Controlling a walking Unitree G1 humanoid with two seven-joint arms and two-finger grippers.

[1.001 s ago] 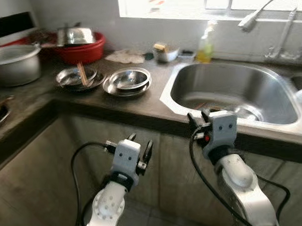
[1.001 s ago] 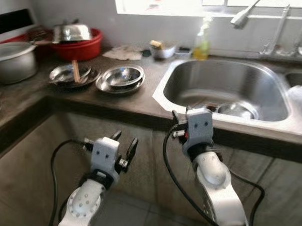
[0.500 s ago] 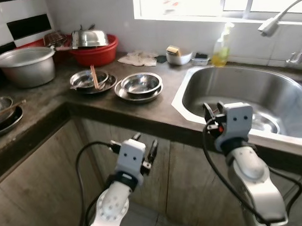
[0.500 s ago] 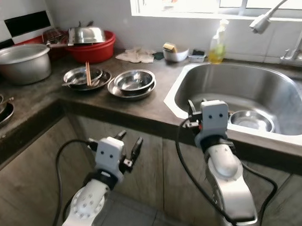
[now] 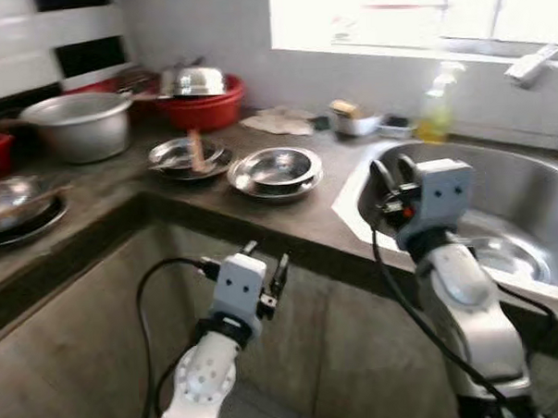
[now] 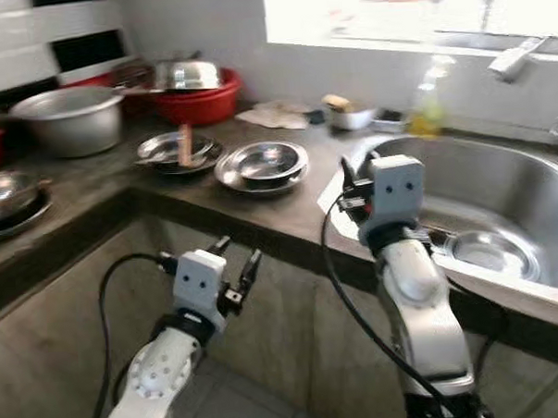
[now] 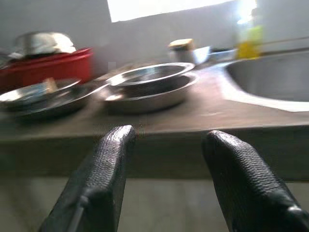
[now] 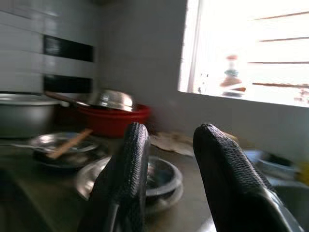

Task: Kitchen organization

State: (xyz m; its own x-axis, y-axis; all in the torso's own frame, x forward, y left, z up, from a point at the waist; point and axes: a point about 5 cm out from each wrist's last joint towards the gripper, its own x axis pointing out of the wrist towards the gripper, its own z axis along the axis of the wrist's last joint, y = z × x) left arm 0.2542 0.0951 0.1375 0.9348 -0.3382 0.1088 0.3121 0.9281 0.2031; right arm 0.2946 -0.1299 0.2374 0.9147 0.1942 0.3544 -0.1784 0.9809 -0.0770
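Note:
A stack of shallow steel bowls (image 5: 275,169) sits on the dark counter (image 5: 260,210), close to the sink. Beside it lies a steel dish holding chopsticks (image 5: 189,155). My left gripper (image 5: 266,262) is open and empty, in front of the counter's edge at about counter-top height and pointing level over the counter; its wrist view looks along the counter top at the stacked bowls (image 7: 147,84). My right gripper (image 5: 393,173) is raised well above the counter over the near left corner of the sink (image 5: 529,207), open and empty. It points towards the stacked bowls (image 8: 161,176).
A red basin with a steel lid (image 5: 200,92) and a large metal pot (image 5: 76,121) stand at the back left. More steel dishes (image 5: 14,197) lie far left. A soap bottle (image 5: 434,117) and small bowl (image 5: 354,121) stand by the window. A steel bowl (image 6: 485,251) rests in the sink.
The camera has swung left, so the counter and sink sit further right in view. My right gripper has risen further, to well above the counter. Both grippers stay open.

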